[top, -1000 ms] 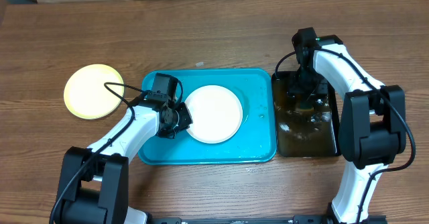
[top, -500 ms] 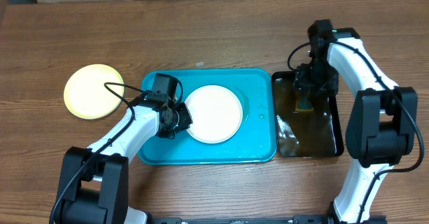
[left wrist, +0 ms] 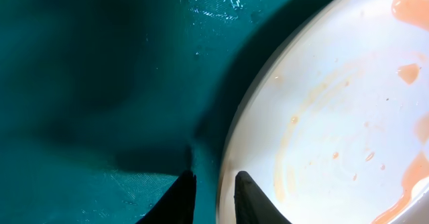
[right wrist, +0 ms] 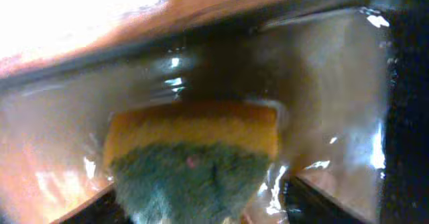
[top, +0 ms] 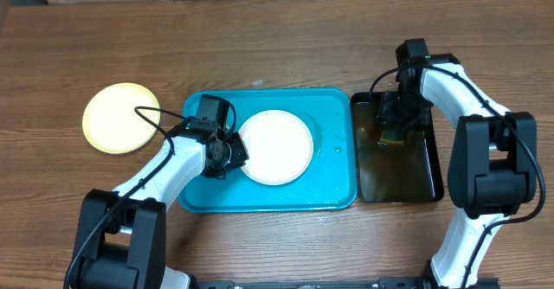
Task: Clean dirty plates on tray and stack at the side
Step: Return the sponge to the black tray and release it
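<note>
A white plate [top: 275,146] with orange smears [left wrist: 335,117] lies on the turquoise tray [top: 333,172]. My left gripper [top: 227,153] is at the plate's left rim. In the left wrist view [left wrist: 214,198] its fingertips [left wrist: 182,197] straddle the rim with a narrow gap, not shut on it. A pale yellow-green plate [top: 121,118] lies on the table left of the tray. I see no second white plate. My right gripper [top: 396,126] is over the black tray and is shut on a yellow-and-green sponge [right wrist: 194,150], which it holds in brownish water.
The narrow black tray [top: 398,178] holds brownish water and stands against the turquoise tray's right side. Wet streaks lie on the turquoise tray [left wrist: 100,83]. Bare wooden table [top: 260,38] surrounds both trays.
My right gripper has pressed the sponge slightly lower within the black tray, and the splashing water has calmed. The left arm and plate have not moved.
</note>
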### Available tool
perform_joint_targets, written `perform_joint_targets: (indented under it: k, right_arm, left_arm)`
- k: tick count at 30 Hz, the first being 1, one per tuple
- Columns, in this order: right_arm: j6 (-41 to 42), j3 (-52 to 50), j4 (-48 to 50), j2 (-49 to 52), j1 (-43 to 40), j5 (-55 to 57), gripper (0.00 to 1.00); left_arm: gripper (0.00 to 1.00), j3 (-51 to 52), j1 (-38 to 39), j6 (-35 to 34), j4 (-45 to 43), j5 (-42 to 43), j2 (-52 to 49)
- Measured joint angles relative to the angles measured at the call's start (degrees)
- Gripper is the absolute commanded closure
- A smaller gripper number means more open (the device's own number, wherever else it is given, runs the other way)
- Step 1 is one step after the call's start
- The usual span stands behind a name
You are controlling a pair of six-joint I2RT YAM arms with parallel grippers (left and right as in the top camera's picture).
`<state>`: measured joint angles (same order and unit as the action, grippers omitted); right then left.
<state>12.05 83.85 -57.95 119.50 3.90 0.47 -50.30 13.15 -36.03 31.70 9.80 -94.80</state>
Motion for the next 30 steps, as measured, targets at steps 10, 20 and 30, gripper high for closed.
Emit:
perform_joint_targets:
  k: [10,20,30]
  right_arm:
    - [-1.7,6.2,-14.8,0.0,-0.2,-4.2,0.16]
    - [-2.0,2.4,-9.5,0.0,-0.2,-4.5,0.36]
    - [-2.1,-0.4,-8.1,0.0,-0.2,-2.2,0.24]
  left_arm:
    - [0.77,0.0,0.0,0.0,0.0,-0.2,0.0]
    - [0.77,0.0,0.0,0.0,0.2,-0.2,0.0]
    - [0.75,0.0,0.0,0.0,0.3,-0.2,0.0]
